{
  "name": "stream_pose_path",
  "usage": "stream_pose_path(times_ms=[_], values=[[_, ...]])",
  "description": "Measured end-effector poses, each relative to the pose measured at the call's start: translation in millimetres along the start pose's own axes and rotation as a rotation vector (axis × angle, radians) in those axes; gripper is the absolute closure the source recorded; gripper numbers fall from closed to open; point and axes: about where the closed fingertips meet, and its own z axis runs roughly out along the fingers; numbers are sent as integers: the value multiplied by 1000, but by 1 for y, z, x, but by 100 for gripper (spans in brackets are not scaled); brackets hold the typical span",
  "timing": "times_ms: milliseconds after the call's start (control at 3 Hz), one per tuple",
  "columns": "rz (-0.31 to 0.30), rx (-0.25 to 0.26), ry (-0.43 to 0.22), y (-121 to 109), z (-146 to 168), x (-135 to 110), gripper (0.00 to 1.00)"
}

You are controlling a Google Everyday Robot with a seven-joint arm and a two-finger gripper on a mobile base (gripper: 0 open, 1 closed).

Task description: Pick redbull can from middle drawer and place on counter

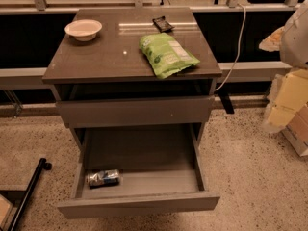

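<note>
arm (295, 35): pale link at right frame edge | gripper (288, 102): apparently the cream block below it, partly cut off by the edge

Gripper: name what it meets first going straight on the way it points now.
The gripper, at the right edge of the view, seems to point downward. It would probably meet the floor first, not the middle drawer or the redbull can. Depth is unclear.

A single camera looks down from above and in front of the cabinet (134, 110), fairly near, facing its open middle drawer (144, 153) and the bench (110, 57) on top. The end effector (288, 107) hangs at the right edge, close to the lens, beside the cabinet.
</note>
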Motion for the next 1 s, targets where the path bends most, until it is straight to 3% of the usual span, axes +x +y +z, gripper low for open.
stream_pose_path(times_ms=[333, 667, 1000], values=[[0, 0, 0, 0, 0, 0, 0], [-16, -8, -75, -2, 11, -8, 0], [-64, -33, -202, -4, 37, -24, 0]])
